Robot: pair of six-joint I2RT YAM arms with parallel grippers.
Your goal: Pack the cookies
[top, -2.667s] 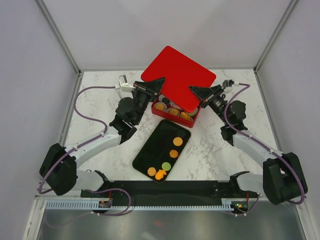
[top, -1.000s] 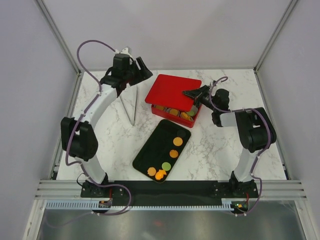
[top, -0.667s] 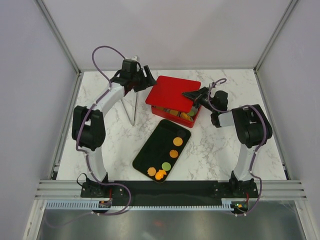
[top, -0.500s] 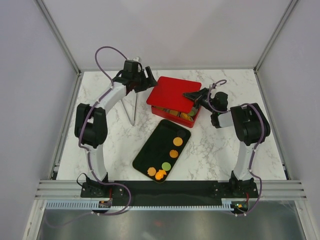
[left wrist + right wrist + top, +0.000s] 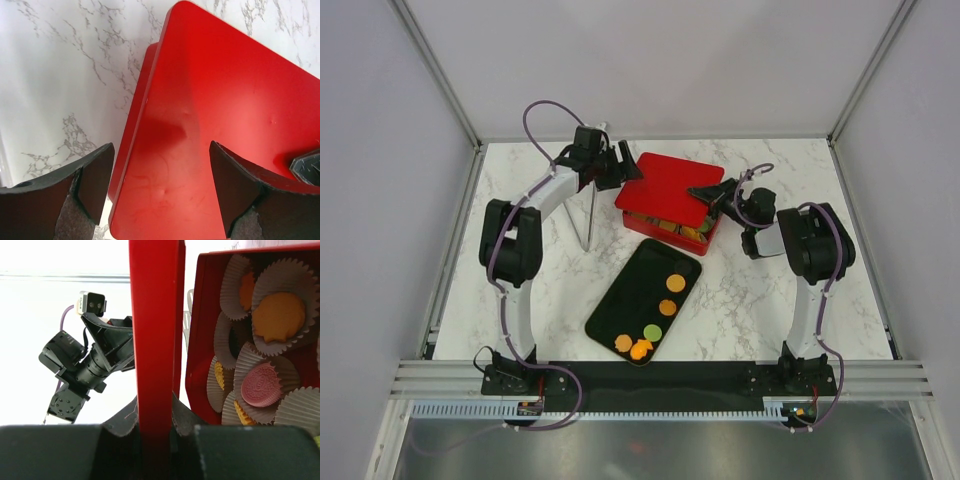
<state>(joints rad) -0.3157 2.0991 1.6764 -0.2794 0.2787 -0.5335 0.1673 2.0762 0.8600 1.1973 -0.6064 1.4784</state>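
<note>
The right claw (image 5: 156,421) is clamped on the right edge of the red lid (image 5: 157,330). In its wrist view the lid runs edge-on straight up between the two fingers. From above, the right claw (image 5: 706,193) holds the lid (image 5: 665,185) over the red box (image 5: 708,238), covering most of it. Only the box's near strip shows under the lid's near edge.

The left claw (image 5: 160,147) stands wide open at the lid's far left corner and grips nothing. One finger (image 5: 95,175) hangs over the marble table (image 5: 60,75) just beyond the lid's edge. The other finger (image 5: 235,185) hangs over the lid's red top (image 5: 210,100). In the overhead view the left claw (image 5: 625,172) sits at that corner of the lid. Whether it touches the lid cannot be told.

Inside the box, the cookies (image 5: 277,315) lie in white pleated paper cups (image 5: 295,410). An orange scallop-edged one sits near the top, a pink one (image 5: 262,385) is lower down, and further orange ones are partly hidden under the cups' rims.

Nearer the arm bases, a black tray (image 5: 630,295) lies slantwise on the table (image 5: 750,300), close to the box's near side. Five more cookies are on it. Two orange ones (image 5: 675,283) sit toward the far end. A green one (image 5: 652,331) sits nearer, and two orange ones (image 5: 623,343) lie side by side at the near corner.
</note>
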